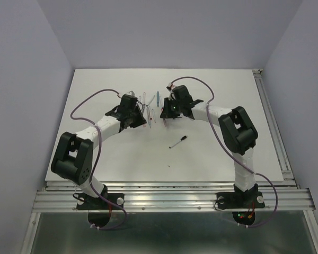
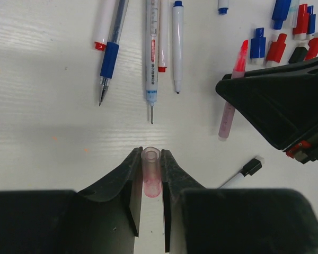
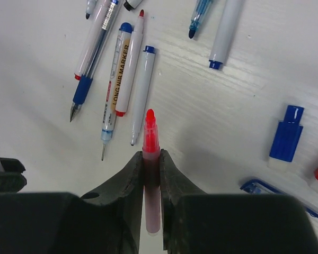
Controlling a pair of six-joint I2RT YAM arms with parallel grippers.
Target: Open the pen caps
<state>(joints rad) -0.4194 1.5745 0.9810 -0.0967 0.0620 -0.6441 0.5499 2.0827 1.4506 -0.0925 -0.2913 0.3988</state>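
The left claw (image 2: 150, 155) is pinching a clear pink-stained cap (image 2: 151, 177) between its fingertips, open mouth pointing away from it and its lower end in plain view between the fingers. Off to that claw's right, well apart from it, the right claw (image 3: 151, 156) is gripping a red-tipped pen (image 3: 150, 127) around its barrel, the bare tip sticking out ahead of the fingertips and the rear of the barrel running back down the gap between the fingers. Straight ahead of the left claw a row of loose pens (image 2: 151, 58) is lying on the white table (image 2: 42, 116), their far ends cut off by the frame edge. Ahead and to its right, the loose pen caps (image 2: 278, 47), red, blue and black, are sitting bunched together, partly hidden behind the right claw's black body. Just right of the left claw a black-capped pen (image 2: 249, 168) is poking out, only its rear end covered by the finger. From overhead the caps are too small to pick out.
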